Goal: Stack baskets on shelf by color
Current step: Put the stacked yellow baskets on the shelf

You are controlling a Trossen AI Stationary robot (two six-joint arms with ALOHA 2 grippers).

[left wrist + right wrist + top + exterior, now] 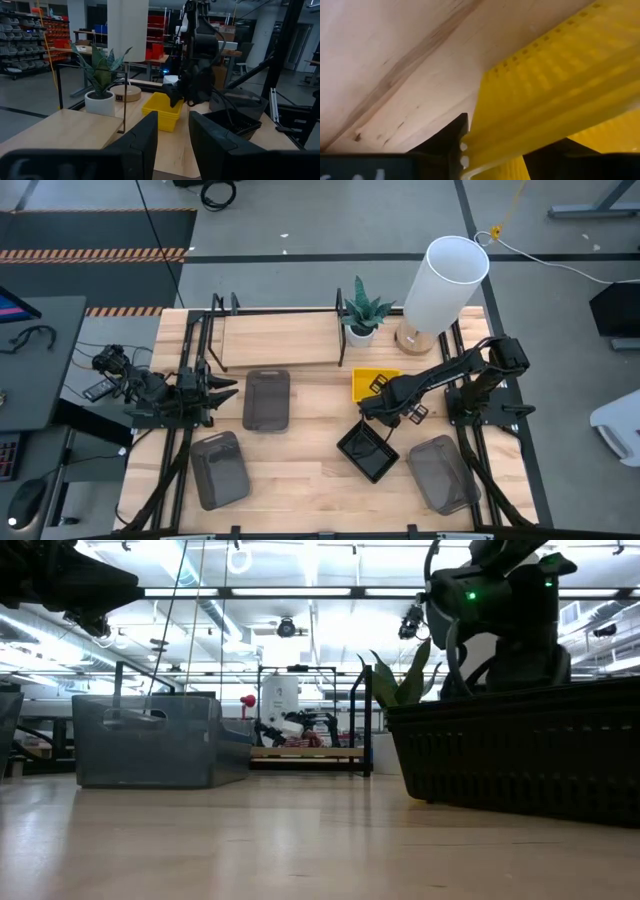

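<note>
A yellow basket (372,381) sits on the table just near of the shelf (280,340), a light-wood board in a black frame. My right gripper (378,406) reaches across from the right and is closing on the yellow basket's near side (505,145). A black basket (368,451) lies tilted just near of that gripper. Three dark grey baskets rest flat on the table: one in the middle (267,400), one near left (220,470), one near right (440,473). My left gripper (225,388) waits open at the table's left (172,135), touching nothing. My right gripper is about to grip the yellow basket by its side wall and rim (485,150), the side toward the table's near edge. The wall is between the fingers, one finger (451,141) outside over the table and one (560,156) inside. The basket's bottom (159,125) seems to rest on the table.
A potted plant (360,315) and a tall white lamp (445,285) stand at the shelf's right end, close behind the yellow basket. The shelf's black upright (123,100) stands just left of the plant. Bare wood shows in the table's near middle (300,480).
</note>
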